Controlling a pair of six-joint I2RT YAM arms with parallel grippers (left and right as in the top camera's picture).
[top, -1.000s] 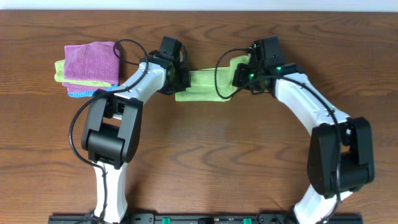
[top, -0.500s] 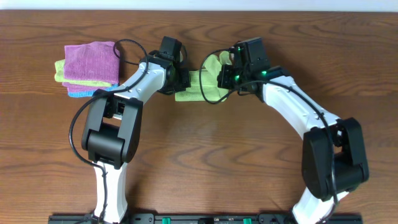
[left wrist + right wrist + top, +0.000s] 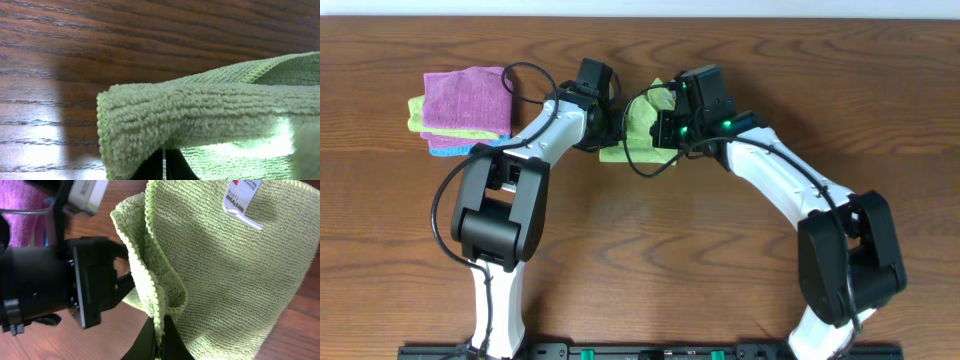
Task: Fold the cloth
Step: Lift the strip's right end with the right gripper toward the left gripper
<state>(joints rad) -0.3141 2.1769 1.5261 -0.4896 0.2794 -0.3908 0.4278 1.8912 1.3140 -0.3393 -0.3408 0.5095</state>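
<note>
A light green cloth (image 3: pixel 638 135) lies at the table's back middle, bunched between both arms. My left gripper (image 3: pixel 611 128) is shut on its left edge; in the left wrist view the doubled green edge (image 3: pixel 200 112) sits over the closed jaws (image 3: pixel 163 167). My right gripper (image 3: pixel 665 128) is shut on the cloth's right edge and holds it raised over the left part. In the right wrist view the pinched hem (image 3: pixel 160 300) rises from the jaws (image 3: pixel 161 340), with a white label (image 3: pixel 243 202) on the cloth and the left gripper (image 3: pixel 95 280) close by.
A stack of folded cloths, magenta (image 3: pixel 468 97) on top of yellow-green and blue ones, lies at the back left. The magenta one also shows in the right wrist view (image 3: pixel 20 205). Black cables loop off both wrists. Bare wood table (image 3: pixel 660 250) lies in front.
My right gripper has carried the cloth's right edge leftward, folding it over toward the left gripper. The cloth's visible span has shrunk. The left gripper has stayed put.
</note>
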